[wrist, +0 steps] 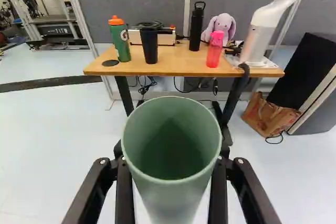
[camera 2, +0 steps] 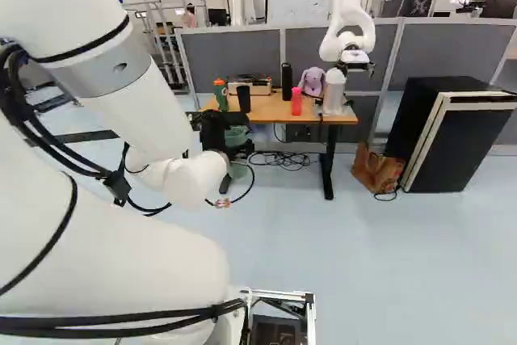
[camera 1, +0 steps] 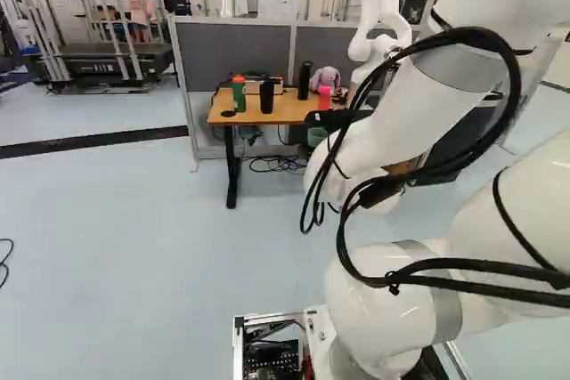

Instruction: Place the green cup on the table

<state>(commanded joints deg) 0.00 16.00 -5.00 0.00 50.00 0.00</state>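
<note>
- Wrist view: your gripper [wrist: 172,151] is clamped on the green cup [wrist: 174,195], one finger on each side of its wall, its mouth facing up. Keep that hold steady while you travel; the cup looks smooth and tapered, so a jolt could let it slip or tip.
- Here too, the table [wrist: 173,67] lies ahead, past the cup. Aim for the bare wood near its front edge, between the black tumbler [wrist: 150,45] and the pink bottle [wrist: 214,50]. Leave the tumbler room for your fingers to spread.
- Left base view: you see the cup beyond the arm [camera 1: 383,131], out over the floor [camera 1: 160,238] and short of the table. You will likely need to drive or reach forward, so raise the cup well above the tabletop first, or its foot may strike the edge.
- Right base view: the cup shows beside the gripper's dark body, with the table behind it. Use this view to judge your clearance from the pink bottle and another robot [camera 2: 347,22] as you come in.
- Once over the wood, lower slowly and level, let the base sit flat, then ease the fingers apart evenly and back straight off.
</note>
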